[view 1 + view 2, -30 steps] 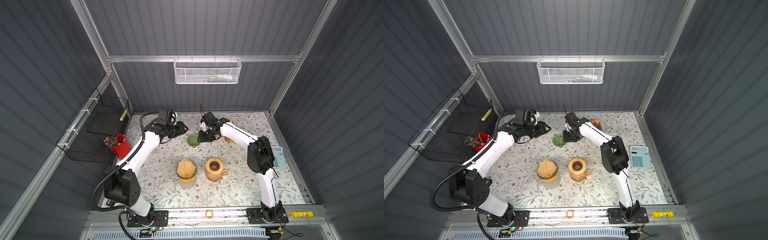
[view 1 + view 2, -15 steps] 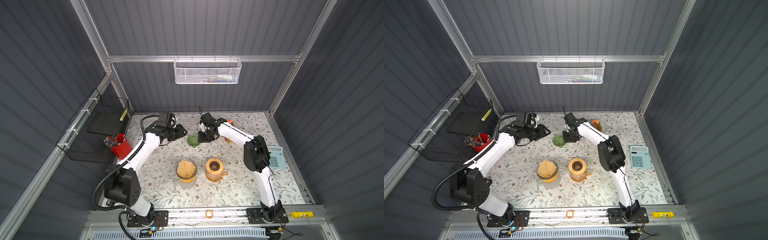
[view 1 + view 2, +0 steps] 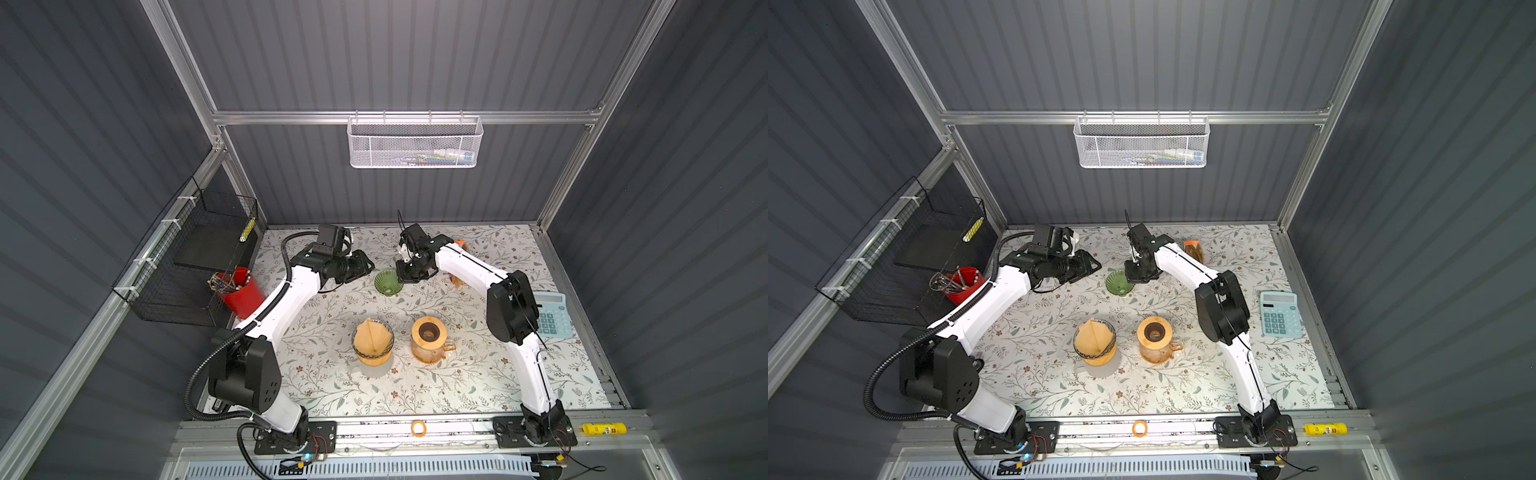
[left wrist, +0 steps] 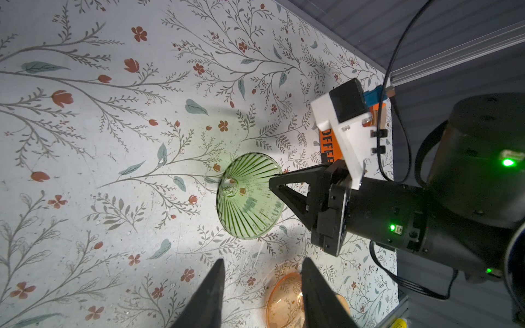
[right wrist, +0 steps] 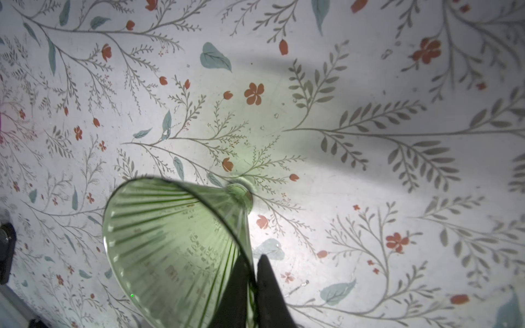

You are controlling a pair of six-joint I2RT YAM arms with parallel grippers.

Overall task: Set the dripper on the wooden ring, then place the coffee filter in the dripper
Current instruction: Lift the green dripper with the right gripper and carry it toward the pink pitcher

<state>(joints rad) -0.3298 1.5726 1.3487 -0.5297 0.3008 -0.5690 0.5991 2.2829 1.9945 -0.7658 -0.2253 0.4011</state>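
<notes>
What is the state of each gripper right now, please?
Left gripper: open, holding nothing.
Right gripper: shut on the rim of the green dripper.

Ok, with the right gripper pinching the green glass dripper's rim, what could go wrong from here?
The right gripper is shut on only the thin rim of the green ribbed glass dripper, so the glass may slip or swing when lifted. The open left gripper sits close; the arms might collide.

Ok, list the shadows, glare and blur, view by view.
Right wrist view: shadows band the tablecloth; the right gripper, pinching the green dripper, is dark and blurred. Left wrist view: green tint around the dripper. Both top views: bright tablecloth, dim walls.
</notes>
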